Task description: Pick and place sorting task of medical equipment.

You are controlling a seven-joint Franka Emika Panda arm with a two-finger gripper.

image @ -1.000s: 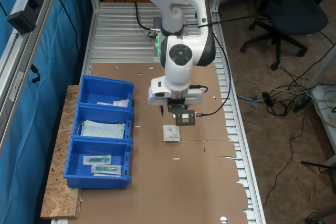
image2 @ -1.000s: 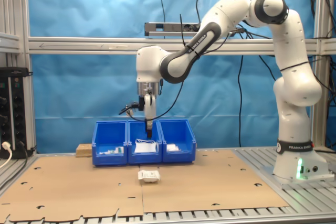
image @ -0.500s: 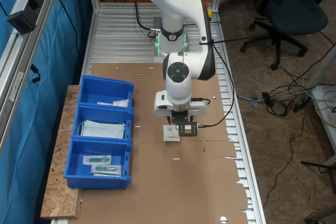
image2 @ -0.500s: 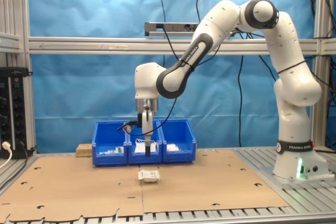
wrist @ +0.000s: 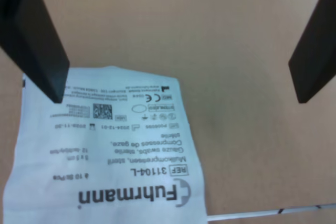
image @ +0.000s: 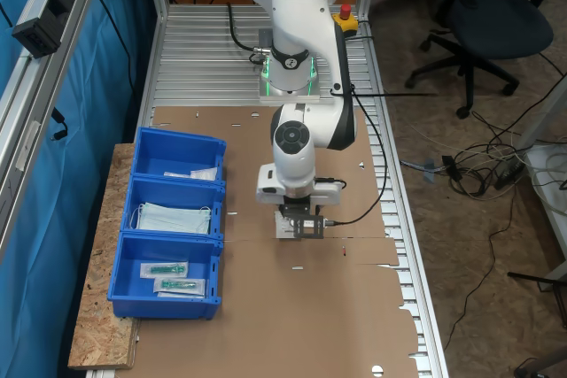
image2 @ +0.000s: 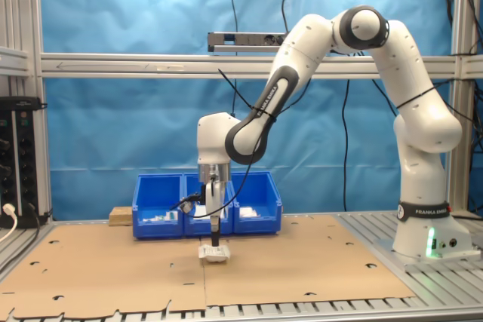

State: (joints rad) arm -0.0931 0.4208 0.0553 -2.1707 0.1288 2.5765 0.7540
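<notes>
The arm bends down over the cardboard sheet, and its gripper hangs just above the white sachet with its two dark fingers spread wide, nothing between them. In the wrist view one finger sits over a corner of the sachet while the other stands over bare cardboard. In the second exterior view the sachet lies flat in front of the row of blue bins. In the first exterior view, those bins hold face masks and clear packets.

One white sachet; three blue bins; two teal-item packets; one office chair.
</notes>
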